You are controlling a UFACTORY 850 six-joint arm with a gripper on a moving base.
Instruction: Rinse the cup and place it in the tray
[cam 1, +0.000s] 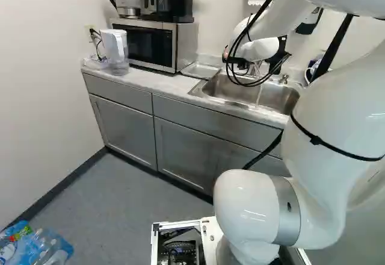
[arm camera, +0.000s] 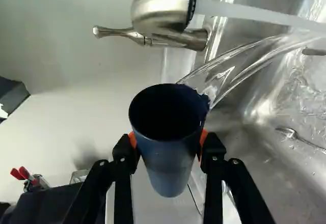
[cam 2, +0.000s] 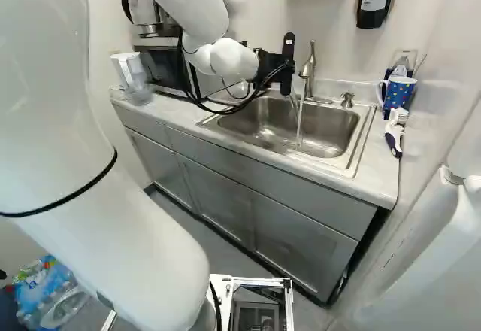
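Observation:
My gripper [cam 2: 282, 69] is over the sink [cam 2: 334, 153], beside the faucet [cam 2: 309, 68]. In the wrist view the orange pads of the gripper [arm camera: 168, 139] press a dark blue cup [arm camera: 170, 165] from two sides, so it is shut on the cup. The cup's dark mouth faces the camera, and clear water [arm camera: 239, 68] streams from its rim toward the basin. Ahead of the cup, the faucet head [arm camera: 162, 7] lets out a separate stream [arm camera: 244, 14]. A shallow metal tray [cam 1: 200, 71] lies on the counter between microwave and sink.
A microwave [cam 1: 153, 44] and a clear pitcher [cam 1: 115, 51] stand along the counter [cam 1: 138, 79]. Right of the sink in the right base view are a dotted blue mug [cam 2: 398, 92] and a white-and-dark brush [cam 2: 394, 134]. A small fork-like utensil [arm camera: 288, 132] lies in the basin.

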